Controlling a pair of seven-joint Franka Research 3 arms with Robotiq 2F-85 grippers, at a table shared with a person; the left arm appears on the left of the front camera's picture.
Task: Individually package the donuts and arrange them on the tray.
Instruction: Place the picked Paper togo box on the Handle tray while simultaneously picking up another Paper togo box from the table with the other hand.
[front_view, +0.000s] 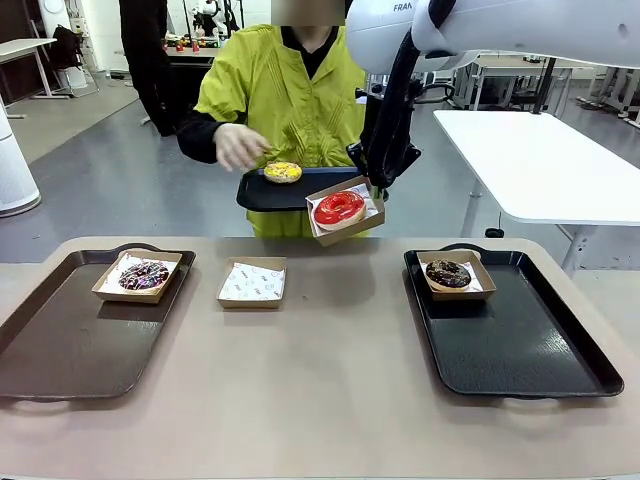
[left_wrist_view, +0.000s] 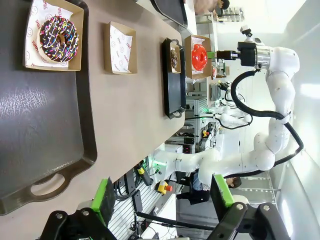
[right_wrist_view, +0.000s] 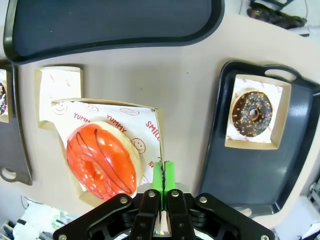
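A glossy red donut (front_view: 340, 208) lies in a shallow cardboard box (front_view: 350, 233) that hangs tilted in the air over the far edge of the bench (front_view: 330, 380). The right fingers (right_wrist_view: 162, 172) are clenched on the box's side wall. Seen from the right wrist, the donut lies to one side of the fingers. The black right-hand tray (right_wrist_view: 260, 185) lies to the other side, with a boxed chocolate donut (right_wrist_view: 252, 112) at its far end. That tray's long axis runs from the person toward the robot, and its nearer stretch is bare, so the box likely goes down there. The right arm is the nearer one. The left fingers (left_wrist_view: 106, 199) are spread and hold nothing, above the left-hand tray (left_wrist_view: 45, 130) with its sprinkled donut (left_wrist_view: 59, 39). An empty box (front_view: 252, 281) sits between the trays. The front view adds the box's tilt and the person's hand (front_view: 238, 146) by a yellow donut (front_view: 283, 172) on a held tray (front_view: 262, 194).
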